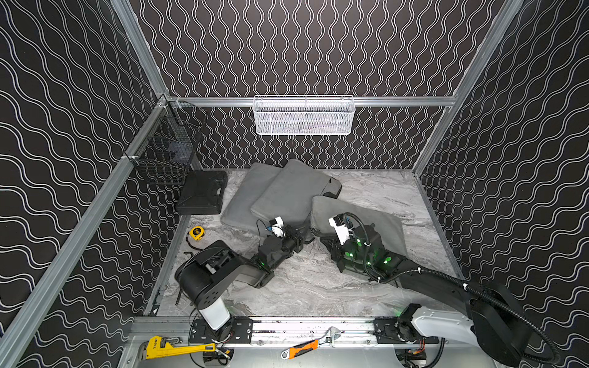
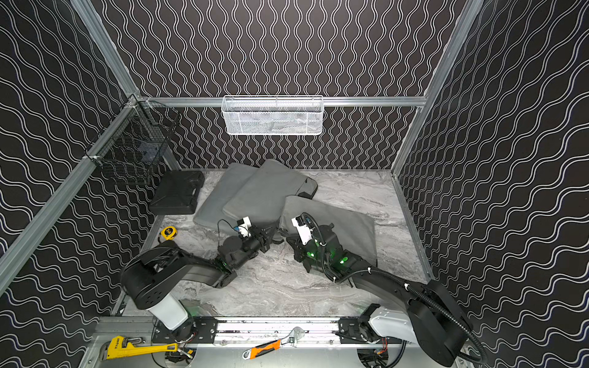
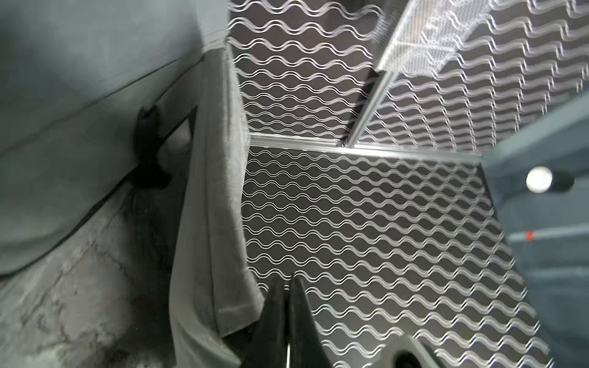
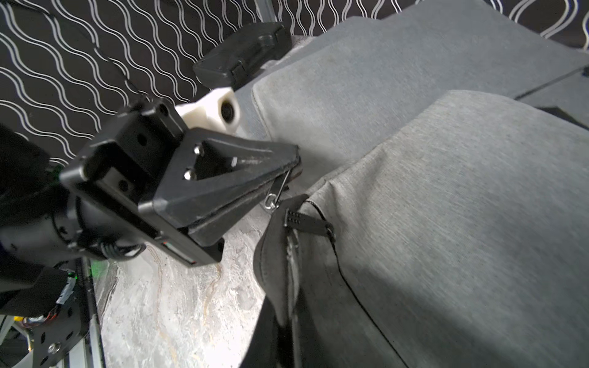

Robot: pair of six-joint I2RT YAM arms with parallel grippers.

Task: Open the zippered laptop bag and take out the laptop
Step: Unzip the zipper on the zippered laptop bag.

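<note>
A grey laptop bag (image 1: 366,220) (image 2: 347,220) lies at the right of the marble table, partly under my right arm. In the right wrist view its dark zipper edge (image 4: 306,223) faces my left gripper (image 4: 294,167). That gripper is shut on the metal zipper pull (image 4: 276,194), which hangs at the bag's corner. The left wrist view shows the pull as a thin strip (image 3: 288,352) between the closed fingers. My right gripper (image 4: 285,337) (image 1: 326,242) is shut on the bag's dark edge cloth just below that corner. The laptop is hidden.
Two more grey bags (image 1: 280,194) lie stacked at the back centre, with a black case (image 1: 202,192) to their left. A yellow tape measure (image 1: 196,233) sits near the left rail. A black wire basket (image 1: 165,149) and a white mesh basket (image 1: 304,116) hang on the walls.
</note>
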